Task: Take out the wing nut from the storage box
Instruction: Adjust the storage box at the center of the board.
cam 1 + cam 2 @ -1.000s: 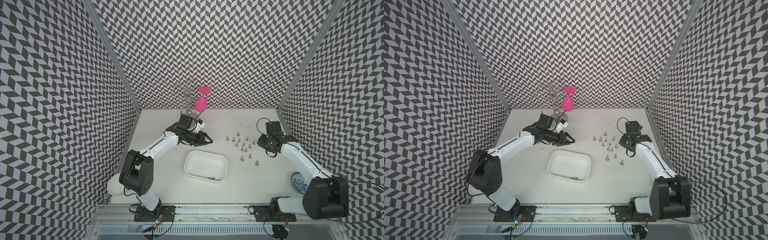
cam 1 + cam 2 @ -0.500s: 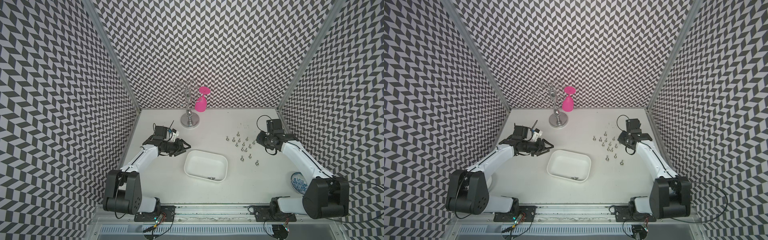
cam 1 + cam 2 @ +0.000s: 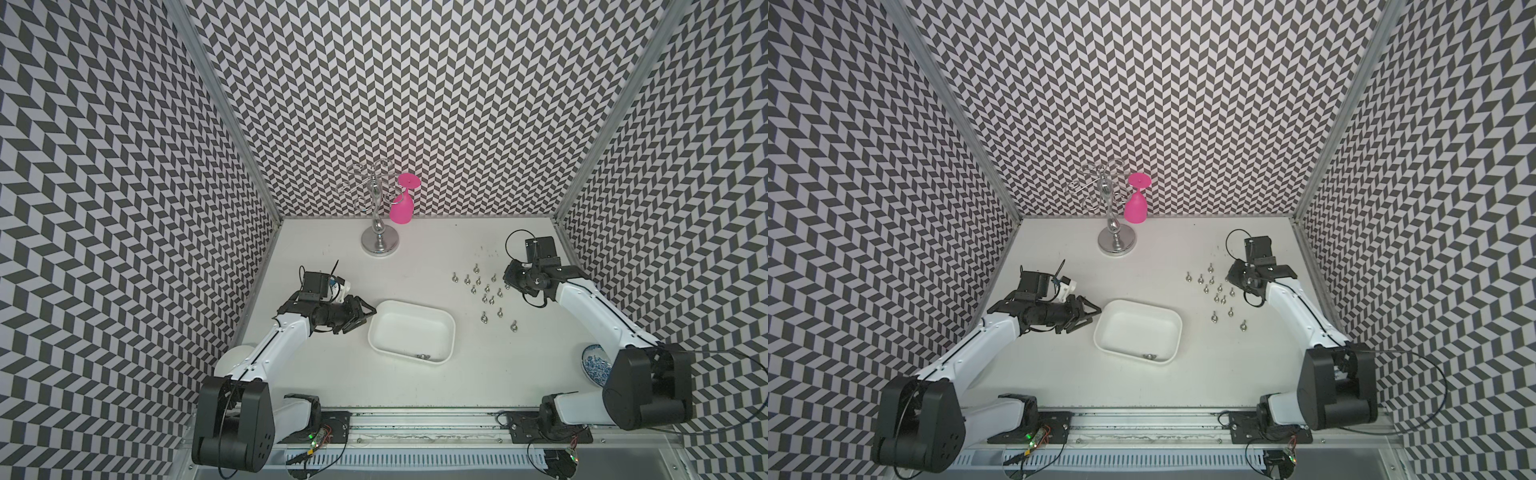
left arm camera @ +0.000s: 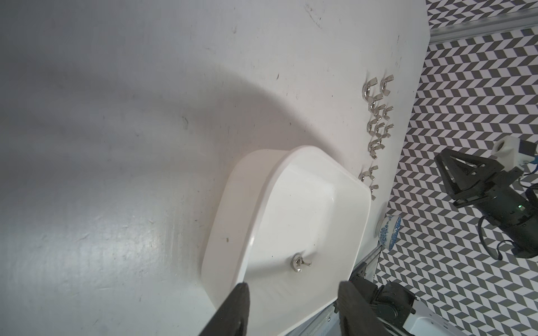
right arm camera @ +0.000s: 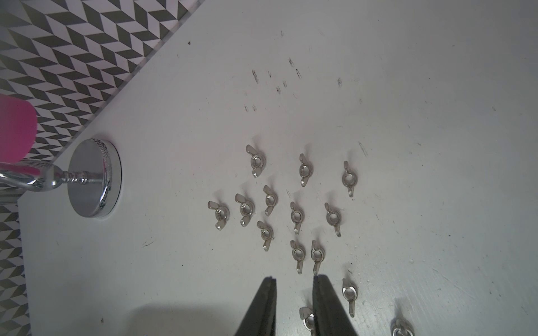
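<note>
Your left gripper (image 3: 362, 318) sits low at the end of the storage box (image 3: 409, 330) nearest its own arm. The fingers are apart with nothing between them and point across the rim. That pose makes sense because the one wing nut (image 3: 423, 356) inside lies on the box floor, close to the wall nearest the robot's base. You likely need to reach over the rim and drop in from above.

Your right gripper (image 5: 294, 283) hangs over the loose wing nuts (image 5: 297, 216) spread on the table (image 3: 415, 257). Its fingers are narrowly apart and empty. That cluster looks like the pick-up spot, well clear of the box.
</note>
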Motion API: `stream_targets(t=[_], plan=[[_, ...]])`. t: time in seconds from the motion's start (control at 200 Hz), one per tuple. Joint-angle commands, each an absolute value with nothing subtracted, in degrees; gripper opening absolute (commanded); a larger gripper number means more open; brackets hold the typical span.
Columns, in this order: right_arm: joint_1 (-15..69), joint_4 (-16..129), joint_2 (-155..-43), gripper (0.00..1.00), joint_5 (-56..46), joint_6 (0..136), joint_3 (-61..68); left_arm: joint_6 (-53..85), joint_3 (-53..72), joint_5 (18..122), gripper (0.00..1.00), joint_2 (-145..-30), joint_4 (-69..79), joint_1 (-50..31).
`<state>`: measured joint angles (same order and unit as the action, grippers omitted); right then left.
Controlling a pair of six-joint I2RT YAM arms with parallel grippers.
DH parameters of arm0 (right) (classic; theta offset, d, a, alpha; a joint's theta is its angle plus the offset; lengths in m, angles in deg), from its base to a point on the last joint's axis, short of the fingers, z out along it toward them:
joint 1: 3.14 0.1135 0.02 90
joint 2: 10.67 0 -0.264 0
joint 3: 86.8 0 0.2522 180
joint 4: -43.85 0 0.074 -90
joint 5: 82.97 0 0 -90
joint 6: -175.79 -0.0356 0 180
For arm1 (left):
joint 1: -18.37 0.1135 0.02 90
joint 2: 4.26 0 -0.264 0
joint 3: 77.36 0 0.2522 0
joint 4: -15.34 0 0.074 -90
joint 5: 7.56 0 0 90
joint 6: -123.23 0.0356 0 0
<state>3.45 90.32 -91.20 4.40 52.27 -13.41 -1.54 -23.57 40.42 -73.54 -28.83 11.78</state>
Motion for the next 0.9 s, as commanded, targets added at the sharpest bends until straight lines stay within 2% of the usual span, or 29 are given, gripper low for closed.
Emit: stream_targets(t=[0.0, 0.285, 0.391, 0.466, 0.676, 0.896], plan=[[3.9, 87.1, -91.1, 0.27, 3.3, 52.2, -13.6, -2.1, -25.1, 41.0, 0.53, -72.1, -29.9, 12.2], [9.4, 85.7, -90.3, 0.26, 2.2, 51.1, -16.4, -5.2, -28.7, 42.5, 0.52, -70.9, -28.4, 12.3], [12.7, 87.2, -90.1, 0.14, 2.5, 51.5, -16.4, -6.4, -29.0, 44.5, 0.50, -69.7, -29.5, 12.8], [15.6, 88.5, -89.9, 0.00, 2.4, 52.1, -17.1, -6.7, -29.3, 46.3, 0.48, -68.8, -30.1, 13.7], [23.8, 97.7, -90.9, 0.00, -0.9, 55.3, -20.2, -5.6, -27.5, 48.0, 0.44, -72.0, -25.5, 19.6], [34.3, 101.6, -83.7, 0.00, -6.7, 57.3, -23.5, -7.4, -18.8, 44.8, 0.41, -89.5, -16.0, 20.9]])
